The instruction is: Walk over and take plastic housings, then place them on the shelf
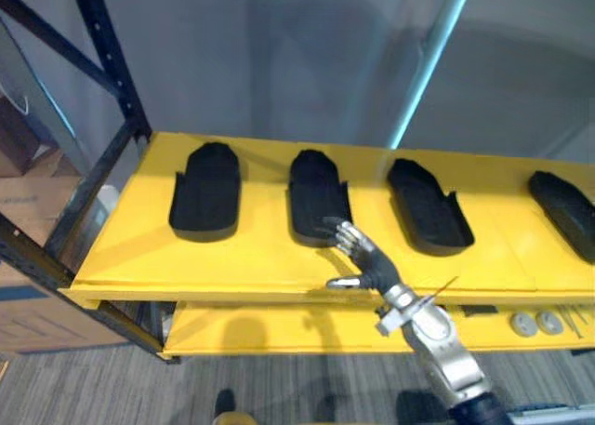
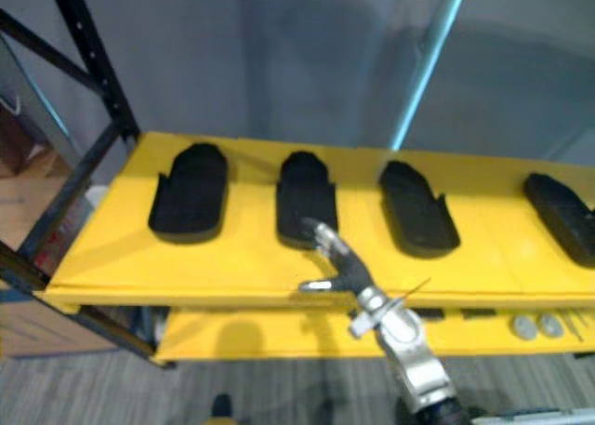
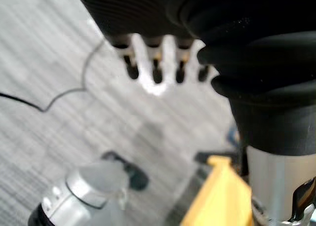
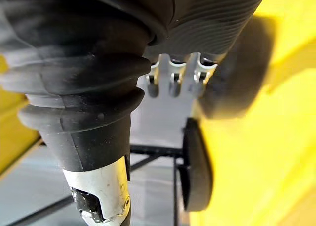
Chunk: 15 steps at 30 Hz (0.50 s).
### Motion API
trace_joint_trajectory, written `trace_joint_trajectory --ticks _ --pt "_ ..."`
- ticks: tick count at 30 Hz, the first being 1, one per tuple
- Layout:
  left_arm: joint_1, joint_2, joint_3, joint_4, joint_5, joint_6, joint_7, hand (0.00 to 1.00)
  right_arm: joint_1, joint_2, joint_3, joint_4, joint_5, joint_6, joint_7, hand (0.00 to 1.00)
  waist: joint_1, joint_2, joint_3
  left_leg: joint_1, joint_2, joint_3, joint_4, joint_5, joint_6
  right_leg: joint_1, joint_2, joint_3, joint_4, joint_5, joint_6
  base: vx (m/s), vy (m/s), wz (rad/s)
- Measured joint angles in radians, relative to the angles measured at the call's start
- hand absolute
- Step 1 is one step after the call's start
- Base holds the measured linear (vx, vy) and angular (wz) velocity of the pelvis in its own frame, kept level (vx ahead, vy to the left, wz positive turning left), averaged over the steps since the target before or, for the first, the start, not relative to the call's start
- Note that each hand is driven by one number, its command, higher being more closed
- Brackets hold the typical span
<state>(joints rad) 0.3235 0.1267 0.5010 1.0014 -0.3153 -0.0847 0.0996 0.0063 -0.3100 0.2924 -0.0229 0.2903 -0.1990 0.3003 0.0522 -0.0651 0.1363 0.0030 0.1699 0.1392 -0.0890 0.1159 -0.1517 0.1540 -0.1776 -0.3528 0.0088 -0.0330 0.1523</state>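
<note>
On the yellow shelf (image 1: pixel 260 258) four black plastic housings lie side by side in a row. Each one has its long side running from the front edge toward the back. The right hand (image 1: pixel 370 265) reaches up over the front edge. Its fingers (image 1: pixel 342 233) are almost straight and its thumb sticks out to the side, so it is loose and grips nothing. The fingertips are in the air by the near end of the second housing (image 1: pixel 318 194), counted from the left. That housing stretches straight away from the hand, toward the back of the shelf. The first housing (image 1: pixel 206 188) is well off to the left, and the third housing (image 1: pixel 428 205) is near on the right. The fourth housing (image 1: pixel 565 211) is far off by the right edge. The left hand (image 3: pixel 157 63) hangs low over the grey floor (image 3: pixel 59 137) with loose fingers and holds nothing, so the right hand is much nearer. The housings look like long, shallow black shells. They are rounded at the far end and have low walls. I think they would slide easily on the smooth shelf.
</note>
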Motion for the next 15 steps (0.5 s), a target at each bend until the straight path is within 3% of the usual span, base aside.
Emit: trace_joint_trajectory --ticks 6,10,14,15 --pt "-0.010 0.002 -0.052 0.000 0.001 0.001 -0.007 0.00 0.023 0.015 -0.005 0.013 -0.008 -0.002 0.010 0.00 -0.011 0.000 0.002 0.015 -0.015 0.007 0.000 -0.007 0.002 0.008 -0.016 0.001 0.003 0.001 0.012 0.04 -0.005 -0.01" --pt "-0.017 0.006 -0.063 -0.006 0.001 0.000 -0.007 0.00 0.027 0.032 -0.027 0.022 -0.010 -0.012 -0.024 0.00 -0.015 -0.001 0.001 0.016 -0.018 0.008 0.000 -0.008 0.000 0.010 -0.017 0.002 0.000 0.000 0.013 0.03 -0.010 0.01" --pt "-0.021 -0.001 -0.080 -0.006 0.013 0.000 -0.006 0.00 0.033 0.089 -0.166 0.035 -0.016 -0.053 -0.191 0.00 -0.019 0.016 0.012 0.031 -0.015 0.025 0.000 -0.014 -0.001 0.014 -0.017 0.019 -0.001 0.000 0.013 0.00 -0.009 -0.11" --pt "-0.017 -0.007 -0.072 -0.006 0.017 0.001 -0.005 0.00 0.040 0.116 -0.246 0.031 -0.030 -0.082 -0.259 0.00 -0.022 0.020 0.011 0.040 -0.013 0.039 0.000 -0.018 -0.003 0.012 -0.017 0.032 0.000 0.000 0.013 -0.01 -0.005 -0.25"
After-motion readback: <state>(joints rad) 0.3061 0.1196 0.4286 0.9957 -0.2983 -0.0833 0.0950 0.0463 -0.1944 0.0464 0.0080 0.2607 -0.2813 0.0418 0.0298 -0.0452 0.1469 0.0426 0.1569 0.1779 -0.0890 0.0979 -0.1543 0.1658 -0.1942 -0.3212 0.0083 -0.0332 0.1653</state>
